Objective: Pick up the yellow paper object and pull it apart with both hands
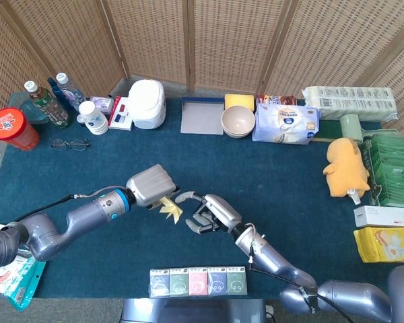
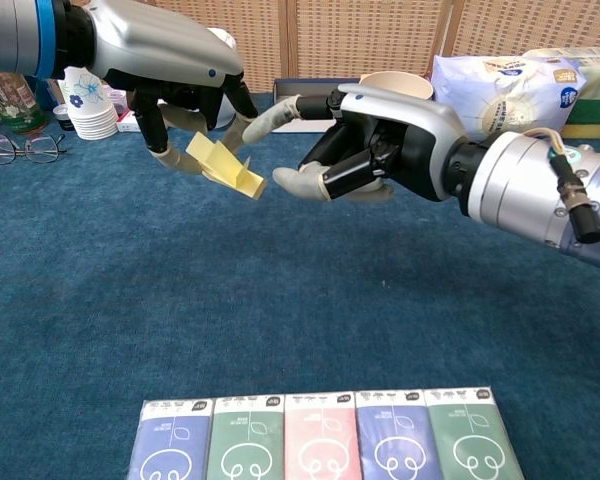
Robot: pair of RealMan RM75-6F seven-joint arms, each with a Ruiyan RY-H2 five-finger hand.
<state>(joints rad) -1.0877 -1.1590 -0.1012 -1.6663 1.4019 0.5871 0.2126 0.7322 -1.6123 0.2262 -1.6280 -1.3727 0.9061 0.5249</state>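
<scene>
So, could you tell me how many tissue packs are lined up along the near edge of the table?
5, side by side: blue tissue pack, green, pink, dark blue, dark green. None appear hidden.

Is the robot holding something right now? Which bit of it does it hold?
Yes. The left hand holds the folded yellow paper object by its upper end, off the table. The right hand reaches toward its free end but does not plainly grip it yet.

white bowl (image 1: 238, 121), eyeglasses (image 1: 70, 143), tissue packs (image 2: 320, 438)
</scene>
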